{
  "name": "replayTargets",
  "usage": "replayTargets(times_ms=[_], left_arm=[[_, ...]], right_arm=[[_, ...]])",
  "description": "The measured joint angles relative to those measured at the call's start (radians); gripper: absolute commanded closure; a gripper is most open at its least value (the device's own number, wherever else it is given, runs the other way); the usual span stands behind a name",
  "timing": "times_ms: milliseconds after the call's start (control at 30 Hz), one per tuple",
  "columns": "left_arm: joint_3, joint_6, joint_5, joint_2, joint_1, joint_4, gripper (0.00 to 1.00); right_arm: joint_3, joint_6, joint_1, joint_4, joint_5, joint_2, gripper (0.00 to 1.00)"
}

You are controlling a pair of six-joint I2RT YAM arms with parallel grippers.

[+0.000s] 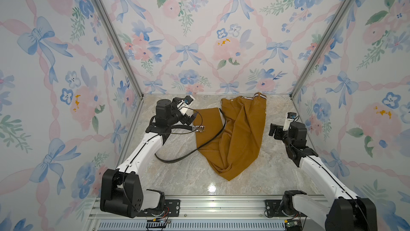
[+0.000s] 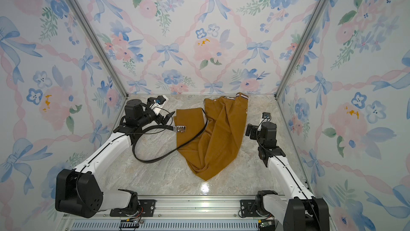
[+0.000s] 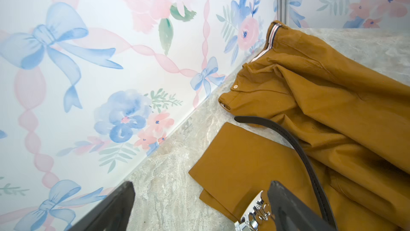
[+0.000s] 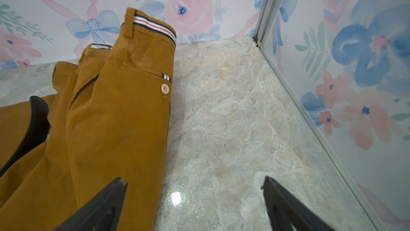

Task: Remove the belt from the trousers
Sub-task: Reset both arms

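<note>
Belt [image 1: 208, 145] loose across trousers [image 1: 239, 134]; table [image 1: 277, 174] right side open.

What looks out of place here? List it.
The trousers lie crumpled and folded, the waistband up against the back wall. The belt is out of the loops but sprawls in a loose curve across them, its buckle resting on a folded leg. Nothing looks spilled or damaged.

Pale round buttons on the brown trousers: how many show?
2: one pale round button near the waistband's end, another below the striped pocket tab. More may be hidden in folds.
</note>
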Motion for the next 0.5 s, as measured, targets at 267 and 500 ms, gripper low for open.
replayTargets(times_ms=[267,500], left_arm=[[-0.239,-0.215,-0.389,-0.052,0.010,0.102,0.02],[-0.602,-0.339,-0.603,-0.043,0.031,0.424,0.02]], right_arm=[[-0.233,0.017,-0.072,0.492,0.022,0.177,0.01],[-0.281,0.025,-0.076,0.751,0.015,0.357,0.01]])
